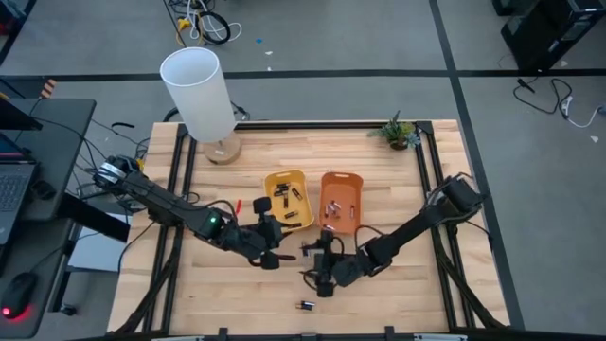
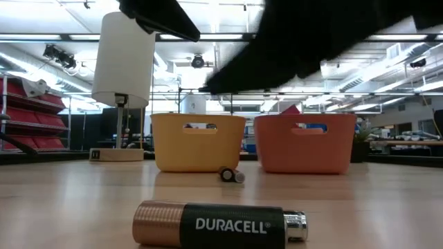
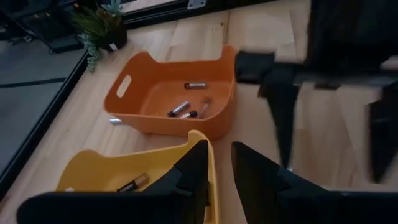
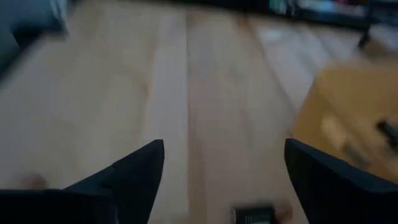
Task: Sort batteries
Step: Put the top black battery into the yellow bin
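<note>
A yellow tray (image 1: 289, 197) and an orange tray (image 1: 341, 201) stand side by side mid-table, each with batteries lying in it, such as those in the orange tray (image 3: 186, 111) and the yellow tray (image 3: 132, 183). One loose battery (image 1: 306, 305) lies on its side near the front edge, another (image 2: 232, 175) before the yellow tray. My left gripper (image 3: 219, 162) hangs over the yellow tray's near rim, its fingers a narrow gap apart with nothing between them. My right gripper (image 4: 224, 162) stands wide open low over the table, a battery (image 4: 255, 214) lying below its fingers.
A white-shaded lamp (image 1: 201, 95) stands at the back left and a small potted plant (image 1: 398, 131) at the back right. One battery (image 3: 115, 121) lies on the table against the orange tray's far side. Bare wood stretches along the front (image 1: 208, 303).
</note>
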You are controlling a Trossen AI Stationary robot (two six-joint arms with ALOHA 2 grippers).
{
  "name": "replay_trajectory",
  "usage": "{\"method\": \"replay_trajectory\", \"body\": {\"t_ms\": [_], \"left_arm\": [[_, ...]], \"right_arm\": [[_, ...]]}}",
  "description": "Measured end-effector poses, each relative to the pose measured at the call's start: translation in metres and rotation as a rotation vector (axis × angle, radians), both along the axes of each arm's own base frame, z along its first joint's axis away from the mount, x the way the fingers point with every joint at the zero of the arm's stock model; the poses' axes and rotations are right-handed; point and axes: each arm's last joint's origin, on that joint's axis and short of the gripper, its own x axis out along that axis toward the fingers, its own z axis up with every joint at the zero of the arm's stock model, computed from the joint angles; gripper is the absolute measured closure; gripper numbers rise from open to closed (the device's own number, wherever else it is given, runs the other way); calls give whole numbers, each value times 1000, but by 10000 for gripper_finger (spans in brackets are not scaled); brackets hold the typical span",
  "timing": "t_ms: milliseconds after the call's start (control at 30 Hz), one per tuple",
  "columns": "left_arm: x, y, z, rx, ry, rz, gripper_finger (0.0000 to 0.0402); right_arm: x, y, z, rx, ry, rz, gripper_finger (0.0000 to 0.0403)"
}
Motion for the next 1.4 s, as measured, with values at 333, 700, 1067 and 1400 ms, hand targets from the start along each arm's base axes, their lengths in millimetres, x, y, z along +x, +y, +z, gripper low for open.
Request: {"method": "replay_trajectory", "body": {"t_ms": [333,700,1067,1400], "left_arm": [[-1,1,-1,4,8,16,316],[-47,3,31,46,-61,165,316],[-52,-6,25,9,-36,151,316],[-61,-1,16,28,53,207,316]], "right_arm": [[-35,12,70,77,-45,-61,100],[-59,37,14,227,217,-150,133],[-16,17,-31,319,-2,-386,136],[17,-7,-42,275,24,-459,146]]}}
